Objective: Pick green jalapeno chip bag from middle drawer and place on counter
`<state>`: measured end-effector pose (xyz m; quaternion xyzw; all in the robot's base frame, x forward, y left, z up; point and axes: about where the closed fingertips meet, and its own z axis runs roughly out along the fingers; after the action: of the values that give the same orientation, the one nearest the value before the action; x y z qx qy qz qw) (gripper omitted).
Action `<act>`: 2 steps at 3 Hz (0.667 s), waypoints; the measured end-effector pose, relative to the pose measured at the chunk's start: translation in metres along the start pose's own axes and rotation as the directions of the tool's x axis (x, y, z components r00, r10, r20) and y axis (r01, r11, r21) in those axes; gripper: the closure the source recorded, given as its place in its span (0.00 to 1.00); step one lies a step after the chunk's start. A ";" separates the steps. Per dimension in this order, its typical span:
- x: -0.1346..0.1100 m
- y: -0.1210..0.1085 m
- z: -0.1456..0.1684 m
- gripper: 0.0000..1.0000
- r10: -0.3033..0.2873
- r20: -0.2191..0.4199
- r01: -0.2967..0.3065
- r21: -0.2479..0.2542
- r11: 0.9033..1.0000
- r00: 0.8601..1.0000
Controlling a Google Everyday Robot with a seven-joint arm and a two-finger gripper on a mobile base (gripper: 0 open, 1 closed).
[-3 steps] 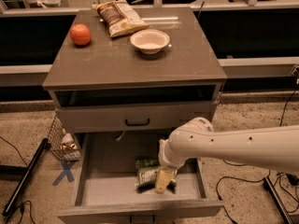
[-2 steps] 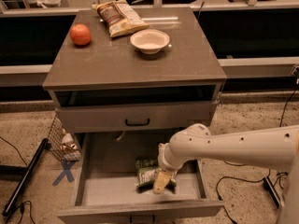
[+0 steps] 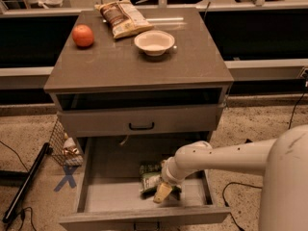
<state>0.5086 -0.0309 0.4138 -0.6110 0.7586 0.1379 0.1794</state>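
The green jalapeno chip bag (image 3: 149, 175) lies on the pale grey floor of the open middle drawer (image 3: 113, 198), right of centre. My gripper (image 3: 162, 192) reaches down into the drawer on the white arm coming from the right. It sits at the bag's front right edge, touching or just over it. The arm's wrist hides the bag's right part. The counter (image 3: 125, 64) is the grey-brown top of the cabinet above.
On the counter stand a red-orange fruit (image 3: 83, 35), a brown-and-tan chip bag (image 3: 123, 17) and a white bowl (image 3: 154, 42). The upper drawer front with a black handle (image 3: 141, 126) is shut. A wire basket (image 3: 64, 148) and a black bar (image 3: 24, 189) are on the floor at the left.
My gripper has shifted slightly down and left, toward the drawer's front, beside the green bag. The bag has stayed in place.
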 end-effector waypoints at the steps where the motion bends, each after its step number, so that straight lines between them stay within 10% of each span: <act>1: 0.009 -0.001 0.019 0.30 0.037 -0.008 -0.037 -0.007 0.999 0.999; 2: 0.014 -0.002 0.032 0.61 0.072 -0.010 -0.072 -0.021 0.997 0.997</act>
<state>0.5111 -0.0299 0.3787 -0.5857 0.7795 0.1496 0.1641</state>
